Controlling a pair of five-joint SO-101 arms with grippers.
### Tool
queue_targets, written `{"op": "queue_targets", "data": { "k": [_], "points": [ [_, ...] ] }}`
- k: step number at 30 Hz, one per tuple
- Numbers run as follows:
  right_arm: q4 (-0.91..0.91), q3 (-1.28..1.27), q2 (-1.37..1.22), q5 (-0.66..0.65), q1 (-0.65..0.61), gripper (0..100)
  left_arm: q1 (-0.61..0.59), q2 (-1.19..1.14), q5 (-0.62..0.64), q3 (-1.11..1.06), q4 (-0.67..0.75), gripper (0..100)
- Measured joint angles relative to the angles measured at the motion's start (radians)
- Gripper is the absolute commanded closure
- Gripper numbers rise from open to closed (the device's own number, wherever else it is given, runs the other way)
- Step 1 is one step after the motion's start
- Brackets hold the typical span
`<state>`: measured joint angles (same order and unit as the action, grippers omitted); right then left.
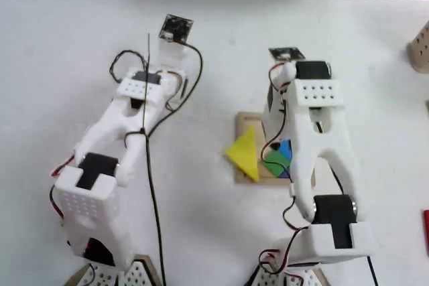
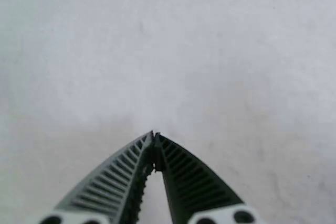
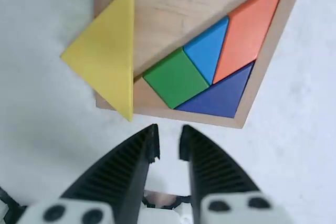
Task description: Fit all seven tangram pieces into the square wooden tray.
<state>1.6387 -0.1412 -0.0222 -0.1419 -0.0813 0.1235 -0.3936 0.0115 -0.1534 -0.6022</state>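
Yellow triangle [image 3: 107, 51] straddles the tray's [image 3: 173, 9] edge, perhaps tilted. Right gripper [image 3: 168, 136] tips slightly apart; left gripper [image 2: 155, 136] tips together.

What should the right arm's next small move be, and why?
Probably shift the right end effector onto the yellow triangle: it lies across the rim of the tray, partly outside, bare wood shows inside beside it, and the end effector is open and empty.
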Motion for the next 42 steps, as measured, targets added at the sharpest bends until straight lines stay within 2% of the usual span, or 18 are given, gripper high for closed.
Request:
{"op": "queue_targets", "data": {
  "k": [7,11,15,20,29,37,42],
  "points": [
    [-0.146,-0.163,0.037,-0.026,0.118,97.9,0.008,0.014,0.000,0.000,-0.115,98],
    [-0.230,-0.287,0.180,-0.034,0.091,98.0,0.074,0.071,0.000,-0.064,-0.213,98],
    [-0.350,-0.450,0.342,-0.011,0.055,98.0,0.169,0.080,0.002,-0.121,-0.226,98],
    [-0.450,-0.566,0.453,-0.011,0.040,98.0,0.184,0.058,0.198,-0.120,-0.224,98],
    [-0.586,-0.644,0.420,-0.011,-0.064,98.0,0.232,-0.087,0.414,0.052,-0.381,98],
    [-0.660,-0.644,0.302,-0.011,-0.063,98.0,0.270,-0.103,0.434,0.072,-0.397,98],
    [-0.729,-0.644,0.265,-0.011,-0.054,98.0,0.324,-0.066,0.437,-0.005,-0.319,98]
  ]
}}
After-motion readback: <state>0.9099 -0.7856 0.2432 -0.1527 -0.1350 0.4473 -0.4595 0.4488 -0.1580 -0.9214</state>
